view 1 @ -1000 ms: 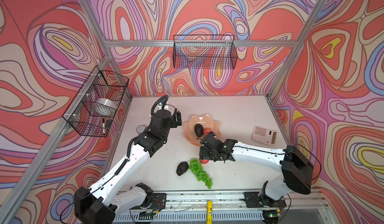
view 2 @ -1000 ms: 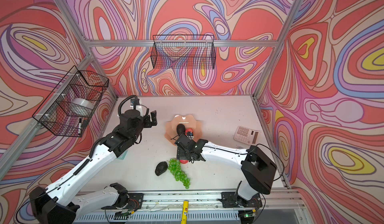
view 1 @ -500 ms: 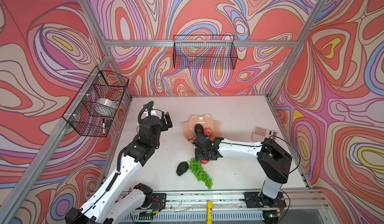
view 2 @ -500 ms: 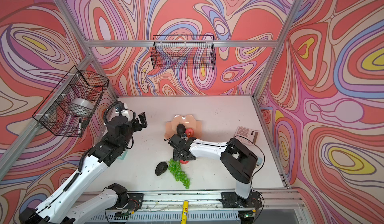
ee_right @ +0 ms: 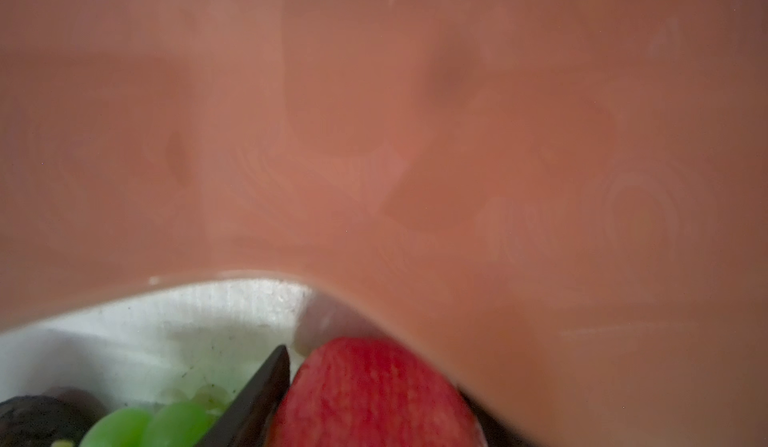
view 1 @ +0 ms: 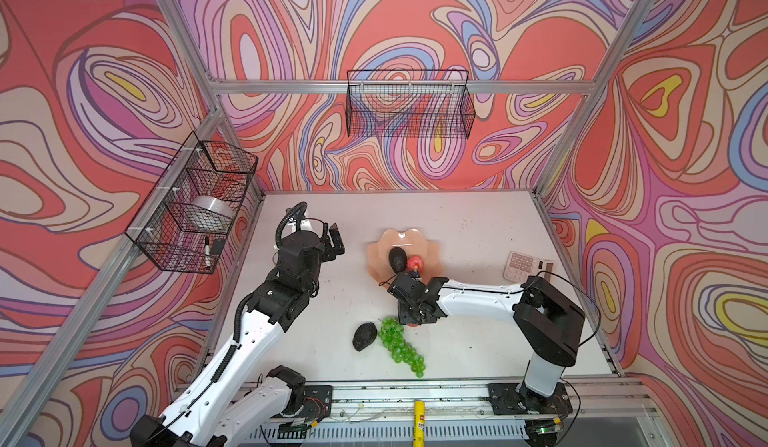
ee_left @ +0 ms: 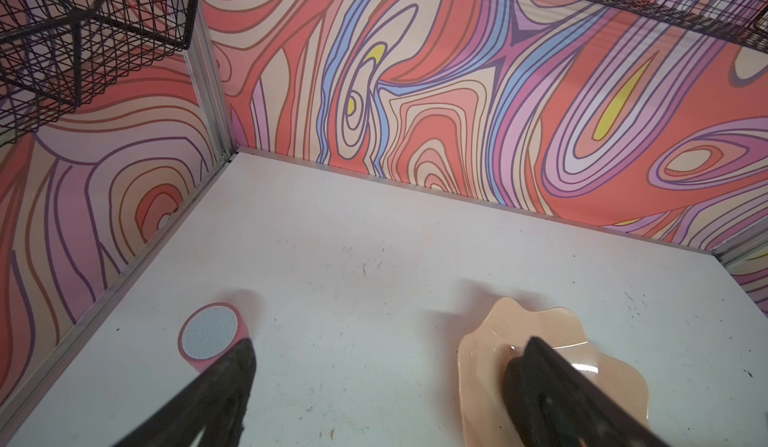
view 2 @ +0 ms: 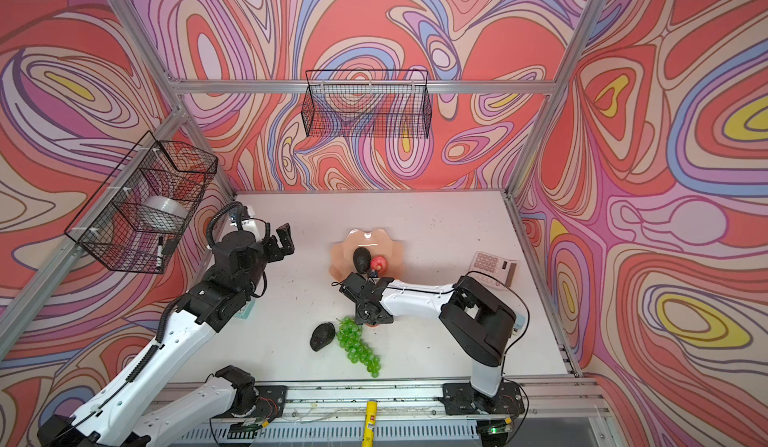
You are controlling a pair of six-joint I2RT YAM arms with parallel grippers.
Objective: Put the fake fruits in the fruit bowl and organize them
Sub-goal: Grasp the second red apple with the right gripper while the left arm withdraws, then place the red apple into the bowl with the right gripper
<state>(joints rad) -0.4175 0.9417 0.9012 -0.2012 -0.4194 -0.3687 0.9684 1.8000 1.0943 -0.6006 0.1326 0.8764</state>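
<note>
A wide, glossy peach-pink scalloped bowl [view 1: 428,254] holds 1 dark avocado [view 1: 397,259] and 1 red apple [view 1: 414,263]. The left gripper [view 1: 328,239] hangs spread wide; the right gripper [ee_right: 374,399] brackets a 2nd red apple [ee_right: 374,395] beside green grapes [view 1: 401,345]. No writing is legible.

Whole tabletop [view 1: 478,224] viewed from high above in both top views, nearly identical. Left wrist view faces the back corner, obliquely downward. Right wrist view pressed close against bowl.
</note>
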